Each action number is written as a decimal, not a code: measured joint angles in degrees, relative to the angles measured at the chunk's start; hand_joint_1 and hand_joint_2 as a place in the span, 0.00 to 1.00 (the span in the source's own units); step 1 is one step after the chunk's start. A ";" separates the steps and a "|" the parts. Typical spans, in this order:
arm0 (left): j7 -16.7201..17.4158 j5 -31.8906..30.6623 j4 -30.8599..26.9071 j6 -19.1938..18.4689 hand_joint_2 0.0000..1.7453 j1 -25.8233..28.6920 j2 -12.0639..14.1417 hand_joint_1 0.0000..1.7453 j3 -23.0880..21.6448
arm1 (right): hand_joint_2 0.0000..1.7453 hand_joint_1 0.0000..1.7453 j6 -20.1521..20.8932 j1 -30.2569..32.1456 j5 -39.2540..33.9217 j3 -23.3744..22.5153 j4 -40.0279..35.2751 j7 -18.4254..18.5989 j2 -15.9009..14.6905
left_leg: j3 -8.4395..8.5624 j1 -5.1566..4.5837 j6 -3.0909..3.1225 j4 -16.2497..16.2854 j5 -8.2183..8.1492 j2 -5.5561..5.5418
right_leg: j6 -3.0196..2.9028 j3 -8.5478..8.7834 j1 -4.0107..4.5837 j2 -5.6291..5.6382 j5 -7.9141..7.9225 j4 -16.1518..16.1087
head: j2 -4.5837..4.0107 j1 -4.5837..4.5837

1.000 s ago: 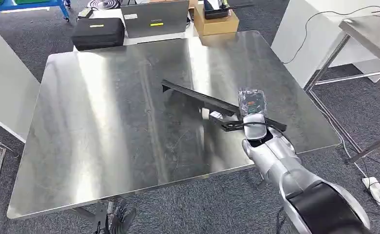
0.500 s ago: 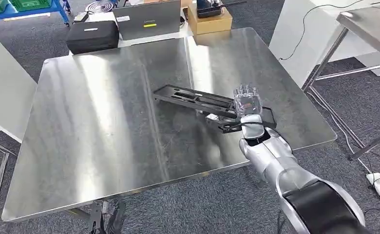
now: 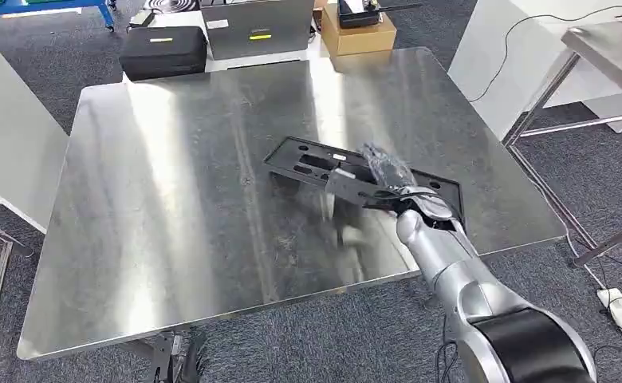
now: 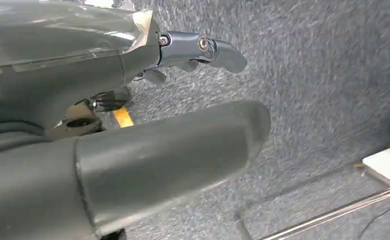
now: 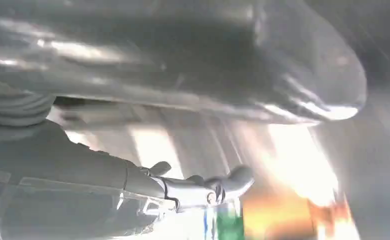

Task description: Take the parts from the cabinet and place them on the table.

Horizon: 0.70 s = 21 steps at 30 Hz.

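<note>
A flat black part (image 3: 308, 162) with cut-outs rests on the right half of the steel table (image 3: 172, 199). My right hand (image 3: 387, 171) is open over it, fingers laid over the top face. The right wrist view is blurred; it has my right hand (image 5: 183, 150), thumb and fingers, over the shiny table top. My left hand (image 4: 133, 125) hangs over grey carpet with thumb and fingers apart and nothing in it.
Beyond the table's far edge stand a black case (image 3: 163, 52), a grey panel (image 3: 256, 32) and a cardboard box (image 3: 358, 32). A white unit (image 3: 5, 136) is at the left, a second steel table (image 3: 611, 48) at the right. A power strip (image 3: 619, 307) lies on the floor.
The black part has turned from edge-on to nearly flat on the table, as my right hand rolled over it. The camera has shifted slightly.
</note>
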 joint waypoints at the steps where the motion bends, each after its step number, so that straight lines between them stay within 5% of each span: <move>1: -0.20 0.09 0.02 0.04 0.00 0.06 0.11 0.00 0.02 | 0.00 0.00 -0.02 0.89 -1.34 -0.33 -3.48 0.70 0.00 | 0.00 -0.06 0.04 0.01 -0.03 0.02 | 0.05 -0.01 -0.03 0.01 0.03 0.00 | 0.00 -0.02; 6: -0.44 0.11 0.09 0.37 0.00 0.11 0.31 0.00 0.02 | 0.00 0.00 -0.35 3.79 -3.23 -0.86 -12.32 1.21 -0.44 | -0.01 -0.14 0.07 0.02 -0.04 0.06 | 0.10 -0.05 -0.04 0.02 0.06 -0.01 | 0.00 -0.04; 9: -1.03 0.17 0.15 1.29 0.00 0.11 0.33 0.00 0.02 | 0.00 0.00 -10.44 6.79 -8.39 -2.30 -17.92 -3.32 -0.50 | 0.02 -0.12 0.06 -0.01 -0.04 0.05 | 0.14 -0.10 -0.02 0.01 0.04 -0.02 | 0.00 -0.09; 15: -3.23 0.72 0.26 1.40 0.00 0.51 0.74 0.00 0.04 | 0.00 0.00 -27.15 21.66 -8.89 -4.55 -47.10 -6.33 -2.86 | 0.11 -0.11 0.17 -0.17 -0.33 0.02 | 0.46 -0.05 -0.02 -0.03 -0.23 -0.02 | 0.00 -0.02; 18: -4.44 1.36 0.28 1.95 0.00 0.69 0.96 0.00 0.09 | 0.00 0.00 -36.38 31.39 -12.94 -5.36 -59.32 -12.22 -3.32 | 0.16 -0.10 0.18 -0.18 -0.48 0.02 | 0.61 0.02 -0.02 -0.04 -0.39 -0.03 | 0.00 -0.04; 21: -4.85 2.27 0.28 4.29 0.00 0.98 1.07 0.00 0.46 | 0.00 0.00 -37.03 41.62 -22.71 -6.78 -68.58 -21.23 -2.64 | 0.03 -0.21 0.25 -0.01 -0.89 0.04 | 0.58 0.18 -0.18 -0.01 -0.44 -0.26 | 0.00 -0.04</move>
